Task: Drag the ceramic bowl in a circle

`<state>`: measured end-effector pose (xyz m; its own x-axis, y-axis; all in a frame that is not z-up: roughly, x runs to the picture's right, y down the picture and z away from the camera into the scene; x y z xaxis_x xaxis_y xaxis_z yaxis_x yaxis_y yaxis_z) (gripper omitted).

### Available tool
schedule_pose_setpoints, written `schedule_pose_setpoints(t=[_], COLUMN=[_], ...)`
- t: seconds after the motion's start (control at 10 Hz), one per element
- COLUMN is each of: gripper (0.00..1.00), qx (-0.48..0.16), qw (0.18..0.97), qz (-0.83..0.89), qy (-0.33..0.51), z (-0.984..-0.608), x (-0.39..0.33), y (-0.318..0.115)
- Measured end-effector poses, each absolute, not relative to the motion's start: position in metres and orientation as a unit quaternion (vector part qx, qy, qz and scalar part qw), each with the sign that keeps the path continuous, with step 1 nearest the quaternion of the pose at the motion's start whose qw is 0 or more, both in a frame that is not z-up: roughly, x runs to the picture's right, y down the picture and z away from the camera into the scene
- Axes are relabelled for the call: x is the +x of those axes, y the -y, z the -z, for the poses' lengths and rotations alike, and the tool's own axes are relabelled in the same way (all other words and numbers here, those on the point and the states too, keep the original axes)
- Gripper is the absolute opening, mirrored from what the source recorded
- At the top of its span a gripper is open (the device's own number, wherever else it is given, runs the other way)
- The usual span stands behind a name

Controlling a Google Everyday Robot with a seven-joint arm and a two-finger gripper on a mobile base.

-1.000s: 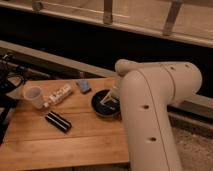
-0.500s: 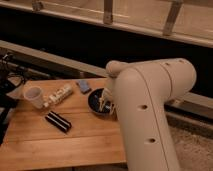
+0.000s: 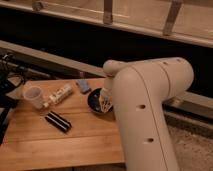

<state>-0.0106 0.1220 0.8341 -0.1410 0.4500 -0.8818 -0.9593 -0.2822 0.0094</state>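
The ceramic bowl [image 3: 95, 101] is a round black glossy bowl on the wooden table [image 3: 60, 142], right of the table's middle. Its right part is hidden behind my white arm [image 3: 145, 110]. My gripper [image 3: 105, 101] reaches down into the bowl at its right side, its pale fingers touching the bowl's inside or rim.
A small translucent white cup [image 3: 33, 96] stands at the left. A pale bottle-like item [image 3: 57, 95] lies beside it. A small blue object [image 3: 83, 86] lies behind the bowl. A black rectangular item [image 3: 57, 121] lies in front. Dark cables [image 3: 7, 75] hang at the far left.
The bowl and my gripper have shifted left across the table, closer to the blue object. The arm has swung left with them.
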Motion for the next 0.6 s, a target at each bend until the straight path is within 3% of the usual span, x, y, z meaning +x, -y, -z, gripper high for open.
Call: schedule_pose_setpoints(t=[0.5,0.6], gripper=[0.51,0.66], qx=[-0.346,-0.318], qw=[0.523,0.526], qz=[-0.715,-0.73], qy=[-0.309,-0.3], z=[-0.803,-0.782], x=[0.005,0.021], y=[-0.097,-0.084])
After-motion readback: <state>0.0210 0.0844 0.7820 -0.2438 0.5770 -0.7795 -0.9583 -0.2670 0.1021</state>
